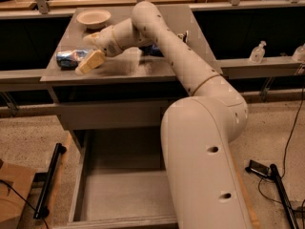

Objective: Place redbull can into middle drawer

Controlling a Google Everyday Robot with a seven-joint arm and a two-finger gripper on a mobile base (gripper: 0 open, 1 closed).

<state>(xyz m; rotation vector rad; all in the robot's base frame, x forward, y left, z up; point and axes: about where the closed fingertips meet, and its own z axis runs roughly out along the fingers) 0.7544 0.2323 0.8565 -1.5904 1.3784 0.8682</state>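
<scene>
Redbull can (70, 59) lay on its side near the left edge of the desk (124, 68) — long axis roughly left-right. You had the claw (89, 60) right at the can's right end, touching or overlapping it, so the can lay just left of it. The claw was mostly open; couldn't tell whether it was starting to close. Middle drawer (124, 194) stood pulled out below — well apart from the can.

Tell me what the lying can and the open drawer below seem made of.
Slim silver-and-blue redbull can: likely thin metal, glossy, catching highlights, lying on the tabletop beside the end effector. Wide grey middle drawer: matte, plain flat panels; painted metal or laminate, unclear.
</scene>
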